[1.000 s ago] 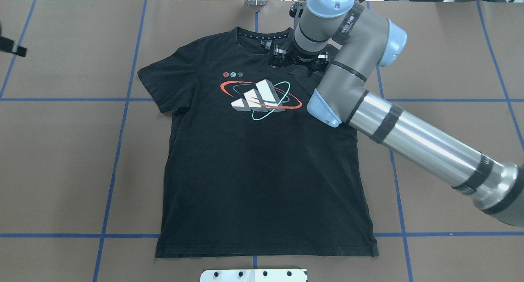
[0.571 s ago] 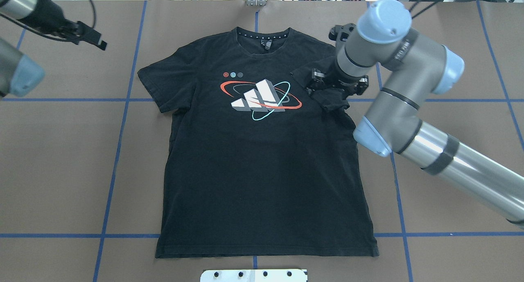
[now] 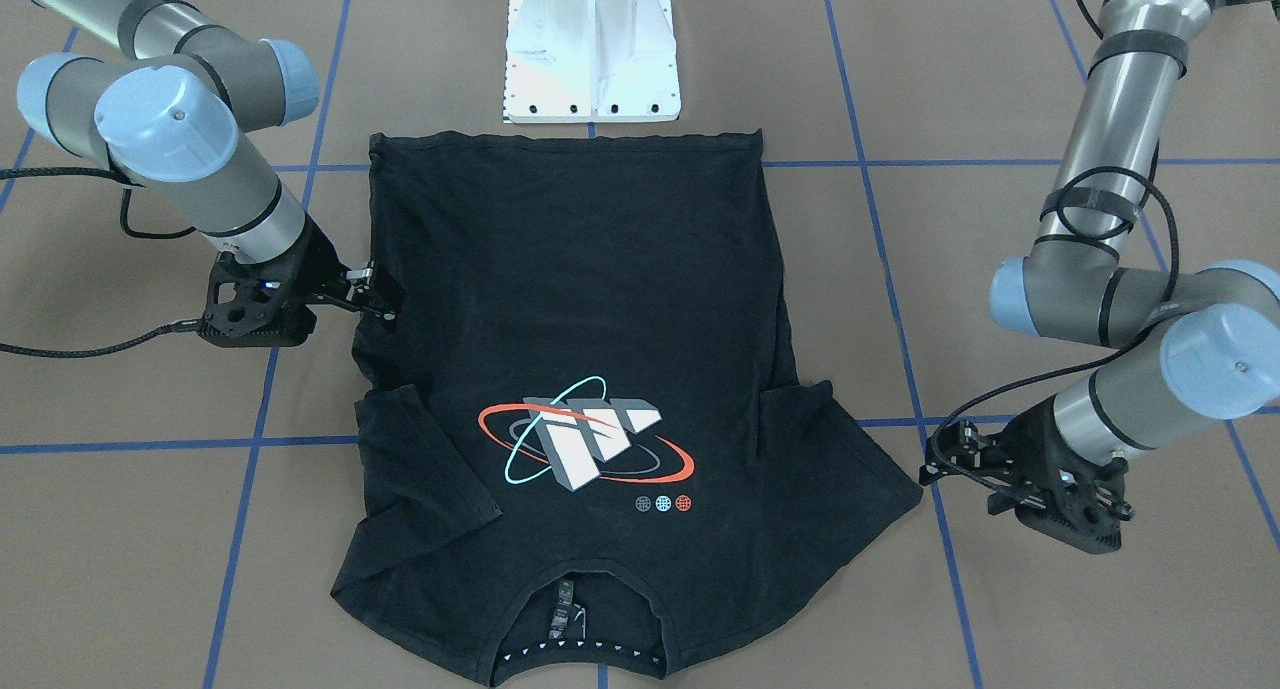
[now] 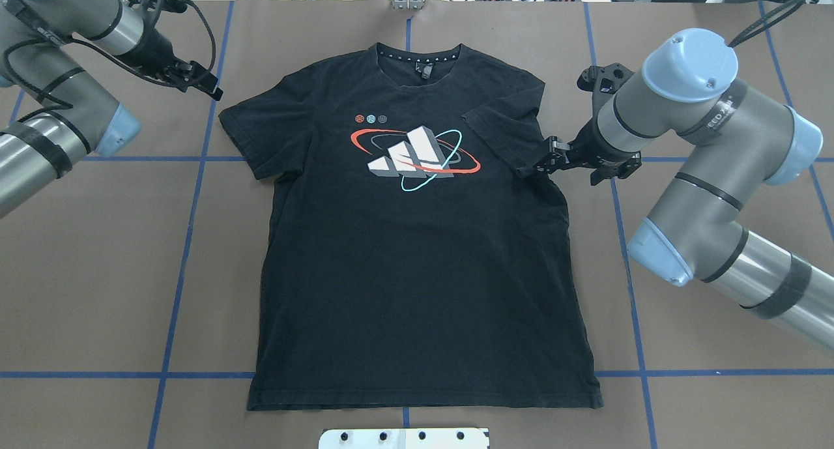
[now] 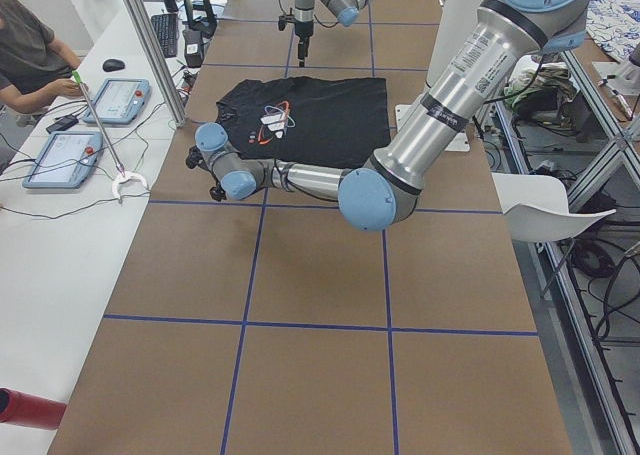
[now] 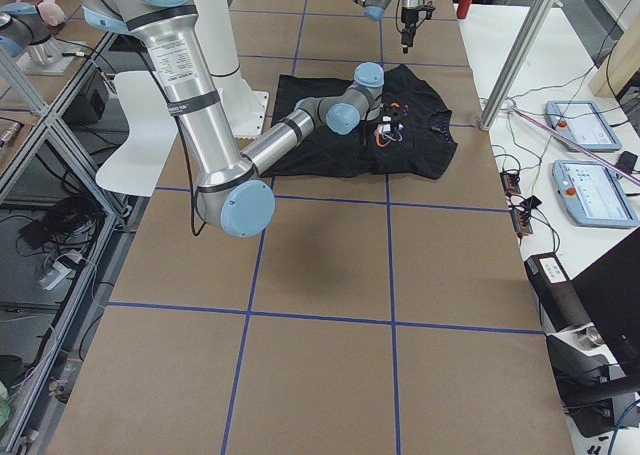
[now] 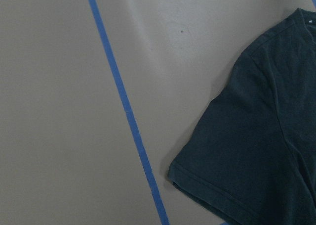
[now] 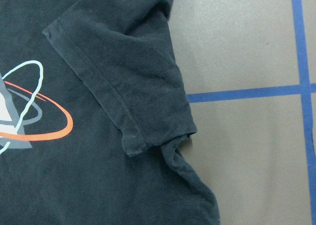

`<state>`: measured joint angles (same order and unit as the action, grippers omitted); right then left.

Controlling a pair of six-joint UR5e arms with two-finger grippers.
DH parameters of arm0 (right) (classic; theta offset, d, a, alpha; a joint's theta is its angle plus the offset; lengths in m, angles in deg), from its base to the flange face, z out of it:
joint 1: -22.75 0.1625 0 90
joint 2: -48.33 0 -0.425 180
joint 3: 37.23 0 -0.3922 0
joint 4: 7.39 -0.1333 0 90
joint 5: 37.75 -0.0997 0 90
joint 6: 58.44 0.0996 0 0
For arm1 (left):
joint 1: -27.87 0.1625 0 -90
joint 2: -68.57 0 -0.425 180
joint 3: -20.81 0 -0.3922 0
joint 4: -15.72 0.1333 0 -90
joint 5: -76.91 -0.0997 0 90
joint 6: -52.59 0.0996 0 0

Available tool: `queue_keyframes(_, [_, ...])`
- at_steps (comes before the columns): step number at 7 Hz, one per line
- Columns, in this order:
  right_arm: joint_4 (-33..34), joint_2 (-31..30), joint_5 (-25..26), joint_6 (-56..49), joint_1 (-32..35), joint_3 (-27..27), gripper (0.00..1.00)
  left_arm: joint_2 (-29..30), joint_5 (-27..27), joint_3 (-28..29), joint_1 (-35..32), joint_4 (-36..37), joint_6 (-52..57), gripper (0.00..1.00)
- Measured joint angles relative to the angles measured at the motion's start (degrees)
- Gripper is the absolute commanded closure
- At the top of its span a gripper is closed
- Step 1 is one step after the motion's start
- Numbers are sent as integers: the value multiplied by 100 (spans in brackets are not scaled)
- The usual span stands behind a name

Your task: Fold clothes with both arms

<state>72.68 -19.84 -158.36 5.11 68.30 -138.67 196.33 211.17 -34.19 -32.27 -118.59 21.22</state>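
- So, early days: the black T-shirt (image 4: 417, 273) lies flat and print-up mid-table (image 4: 98, 273). Its collar (image 4: 417, 61) is on the side away from the robot, and its hem (image 4: 423, 406) is by the white base mount (image 3: 590, 59).
- Done, by the look of it: only the right-side sleeve (image 4: 502, 133) is turned in over the chest, w/ its cuff corner near the edge of the logo (image 4: 414, 156).
- Left to do, my guess:
  - The left-side sleeve (image 4: 251, 139) is spread out flat on the table.
  - Both long sides are unfolded.
  - There's no hem-to-collar fold.
  - Call it one small step out of several.
- Right gripper (image 4: 537, 167):
  - It hovers at the shirt's edge, at the armpit just below the folded sleeve.
  - Tips are well above the table, not touching the cloth.
  - No cloth looks lifted or bunched, so prob. nothing is held.
  - How far apart the fingers are, can't tell.
- Left gripper (image 4: 212, 90):
  - It's over bare table just beside the left-side sleeve's cuff, not touching the shirt.
  - Nothing is in it as far as I can see.
  - It reads as one dark bar from above, so finger gap: can't tell.
- Hidden or hard to make out:
  - Neither wrist cam shows its own fingers.
  - The left wrist cam gives the left-side sleeve, the shoulder and blue tape lines (image 7: 123, 106).
  - The right wrist cam gives the folded sleeve and puckered cloth at the armpit.
  - In both side views the grippers are too small, and the near arm crosses in front of the shirt.
  - Whatever's under the turned-in sleeve is covered.
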Motion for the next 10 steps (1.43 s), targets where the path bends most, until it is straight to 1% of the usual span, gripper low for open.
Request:
queue_keyframes(1, [-3, -107, -3, -8, 9, -93, 0, 85, 0, 209, 78, -138, -80, 41])
queue_keyframes(3, [-8, -177, 3, -25, 14, -148, 0, 132, -9, 432, 227, -373, -239, 41])
queue_keyframes(4, [-9, -187, 6, -34, 18, -156, 0, 139, -21, 551, 257, -509, -259, 47])
queue_keyframes(5, [-9, -190, 4, -40, 21, -161, 0, 145, -33, 617, 269, -588, -268, 74])
queue_keyframes(6, [-9, -190, 4, -43, 21, -167, 0, 149, -37, 645, 272, -618, -274, 85])
queue_keyframes(7, [-9, -190, 8, -44, 20, -171, 0, 151, -39, 652, 277, -629, -278, 100])
queue_keyframes(9, [-9, -196, 11, -44, 23, -174, 0, 155, -38, 647, 280, -641, -313, 100])
queue_keyframes(10, [-9, -196, 11, -45, 24, -174, 0, 155, -21, 520, 258, -639, -469, 100])
